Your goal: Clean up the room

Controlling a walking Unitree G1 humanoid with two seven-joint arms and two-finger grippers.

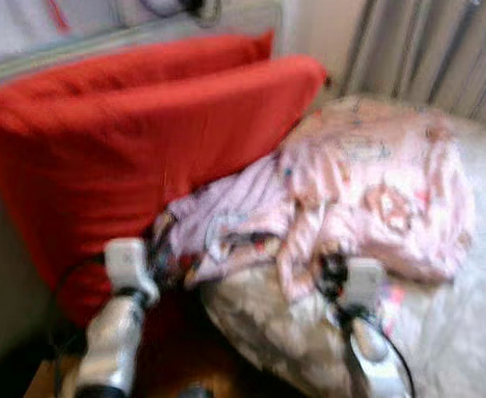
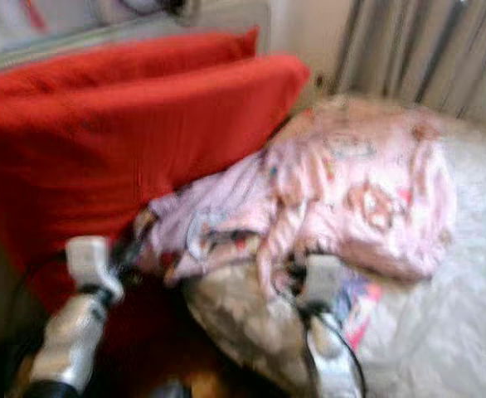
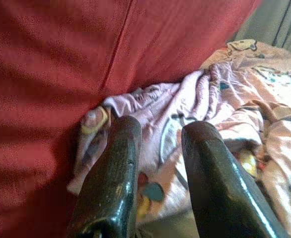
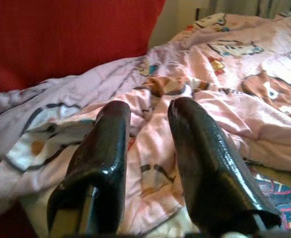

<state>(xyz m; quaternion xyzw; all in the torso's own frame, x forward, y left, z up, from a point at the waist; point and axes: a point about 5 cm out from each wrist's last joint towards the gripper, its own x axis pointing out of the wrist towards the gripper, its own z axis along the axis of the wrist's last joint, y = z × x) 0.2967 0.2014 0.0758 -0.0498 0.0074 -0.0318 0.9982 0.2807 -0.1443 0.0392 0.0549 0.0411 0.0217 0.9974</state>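
Just beyond both grippers, pink blanket [image 1: 367, 191]

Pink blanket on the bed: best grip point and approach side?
Grip the bunched folds along the near edge of the pink blanket, coming from the robot's own side. Those raised wrinkles give fingers something to pinch. The red cushions crowd its left end. Left end effector and right end effector sit open there.

Matt red cloth cushions [image 1: 143, 141], soft printed pink blanket [image 4: 225, 99] — glossy black fingers [image 3: 110, 178], silvery arms.
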